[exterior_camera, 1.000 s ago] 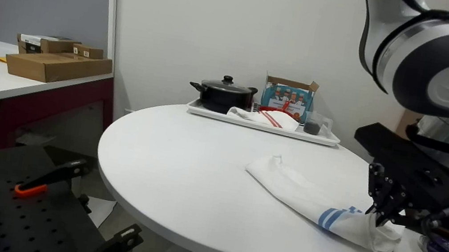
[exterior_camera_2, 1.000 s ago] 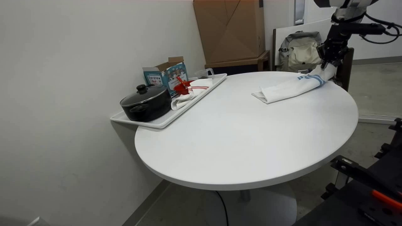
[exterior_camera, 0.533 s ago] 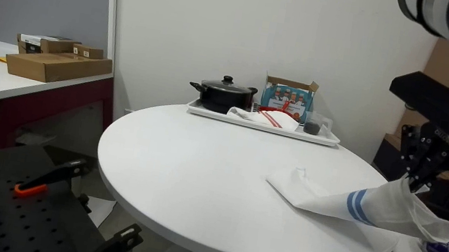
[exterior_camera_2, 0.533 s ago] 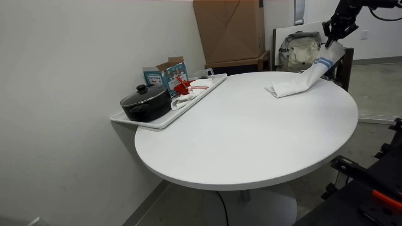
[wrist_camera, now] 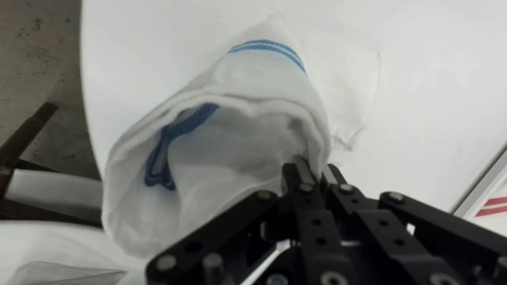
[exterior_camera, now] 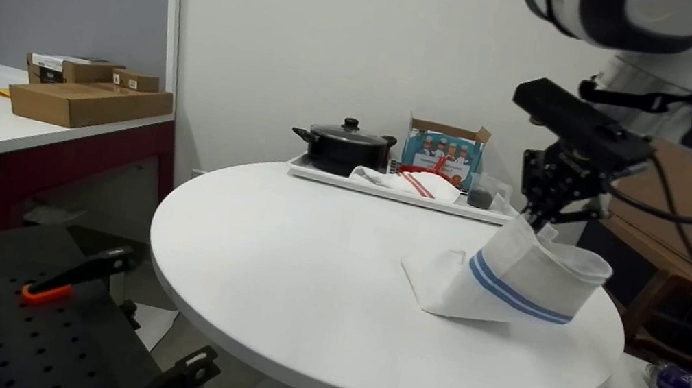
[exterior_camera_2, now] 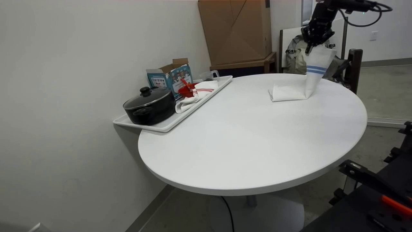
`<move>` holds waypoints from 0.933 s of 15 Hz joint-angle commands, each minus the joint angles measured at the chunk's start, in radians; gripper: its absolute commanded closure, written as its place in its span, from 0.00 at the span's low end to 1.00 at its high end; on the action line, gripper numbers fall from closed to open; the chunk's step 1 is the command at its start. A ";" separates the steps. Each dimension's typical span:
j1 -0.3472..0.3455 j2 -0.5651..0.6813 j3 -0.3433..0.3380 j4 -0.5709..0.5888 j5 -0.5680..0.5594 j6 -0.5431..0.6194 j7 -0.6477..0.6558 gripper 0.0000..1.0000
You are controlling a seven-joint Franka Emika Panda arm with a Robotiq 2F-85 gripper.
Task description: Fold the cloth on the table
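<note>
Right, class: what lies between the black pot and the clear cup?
A red-striped towel and red bowl, with an open box behind; both exterior views show them.

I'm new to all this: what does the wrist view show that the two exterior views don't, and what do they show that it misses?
Only the wrist view: a blue stripe on the inside of the white cloth, seen through its open end.

Only the exterior views: the black lidded pot and the open teal box.

Shared: the gripper holding the white cloth by its raised edge, the table, and the tray with a red-striped cloth, though the wrist view catches just part of these last two.
</note>
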 commanded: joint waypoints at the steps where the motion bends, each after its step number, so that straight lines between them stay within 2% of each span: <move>1: 0.159 -0.019 -0.015 -0.029 -0.066 0.001 0.089 0.96; 8: 0.385 0.021 0.004 0.011 -0.197 -0.018 0.263 0.95; 11: 0.432 0.039 0.007 0.015 -0.219 -0.013 0.307 0.95; 14: 0.439 0.047 0.004 0.007 -0.203 0.008 0.332 0.96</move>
